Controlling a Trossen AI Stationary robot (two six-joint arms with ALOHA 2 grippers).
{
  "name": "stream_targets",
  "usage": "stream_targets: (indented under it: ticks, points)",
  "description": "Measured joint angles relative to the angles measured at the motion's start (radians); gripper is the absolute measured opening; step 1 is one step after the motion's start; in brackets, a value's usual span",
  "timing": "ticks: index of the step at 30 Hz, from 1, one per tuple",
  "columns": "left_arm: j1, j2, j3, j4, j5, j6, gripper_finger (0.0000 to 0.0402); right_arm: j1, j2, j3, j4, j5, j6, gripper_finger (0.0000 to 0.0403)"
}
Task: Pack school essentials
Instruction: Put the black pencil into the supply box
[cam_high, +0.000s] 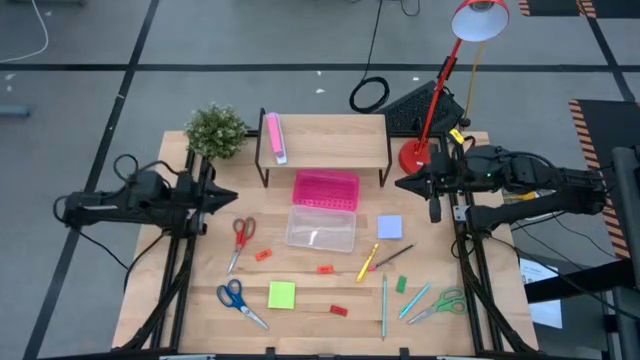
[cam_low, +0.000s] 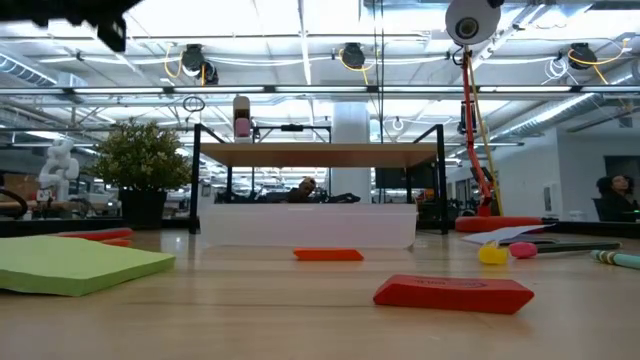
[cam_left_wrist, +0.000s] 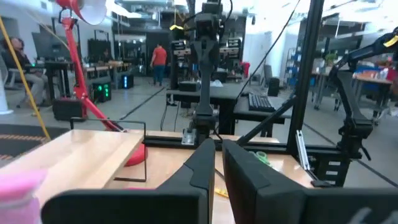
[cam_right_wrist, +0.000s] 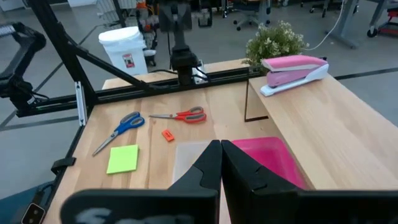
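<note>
Stationery lies flat on the wooden table: red-handled scissors, blue-handled scissors, green-handled scissors, a lime-green note pad, a pale-blue pad, thin pens, a yellow pencil, small red pieces and a green piece. My left gripper hovers shut at the table's left, above the red scissors. My right gripper hovers shut at the right, beside the pink tray. Neither holds anything.
A clear plastic box lies mid-table, just in front of the pink tray. A wooden shelf at the back carries a pink-and-white stapler. A potted plant stands far left and a red desk lamp far right.
</note>
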Motion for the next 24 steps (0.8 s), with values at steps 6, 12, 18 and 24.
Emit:
stream_targets:
  ticks: [6, 12, 18, 24]
  points:
    - [0.000, 0.214, 0.307, -0.183, 0.008, 0.024, 0.0035, 0.000, 0.000, -0.035, -0.003, 0.000, 0.027, 0.0000]
    - [0.000, 0.433, 0.597, -0.442, 0.028, 0.019, 0.0035, 0.000, 0.000, -0.090, -0.003, -0.001, 0.038, 0.0000]
    - [-0.033, 0.614, 0.748, -0.605, 0.026, 0.007, 0.0035, 0.000, 0.000, -0.149, -0.003, -0.033, 0.043, 0.0000]
    - [-0.100, 0.738, 0.731, -0.608, -0.044, 0.013, 0.0035, 0.032, 0.001, -0.214, -0.040, -0.134, 0.039, 0.0000]
